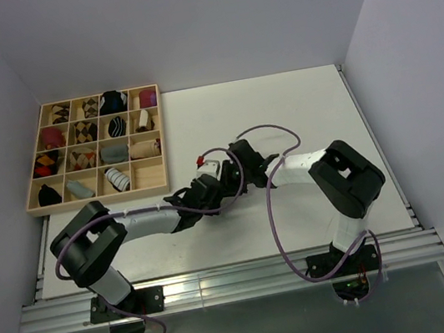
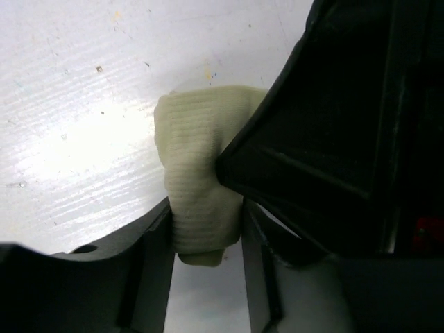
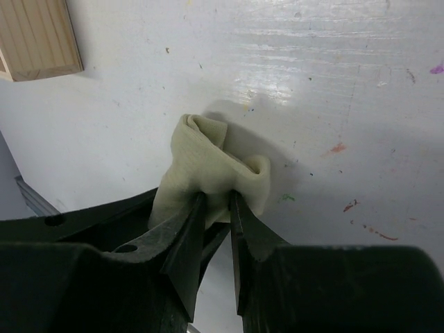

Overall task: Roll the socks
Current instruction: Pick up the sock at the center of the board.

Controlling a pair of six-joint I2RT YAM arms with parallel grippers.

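Your left gripper [image 2: 206, 239] and right gripper [image 3: 216, 208] both clamp the pale sock [image 2: 201, 159], bunched on the table [image 2: 69, 104] right of the tray [image 1: 99, 199]. It looks soft, light, floppy; pinch through doubled folds, not one layer.

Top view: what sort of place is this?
Probably a robot test bench: left arm and right arm mounted at a white table, bare walls around it, a wooden tray of rolled socks.

The tray [image 1: 97, 200] sits on the surface's [image 1: 306, 111] far-left corner; right of it and nearer, the left gripper [image 2: 206, 229] and right gripper [image 3: 216, 201] clasp one sock [image 2: 198, 159].
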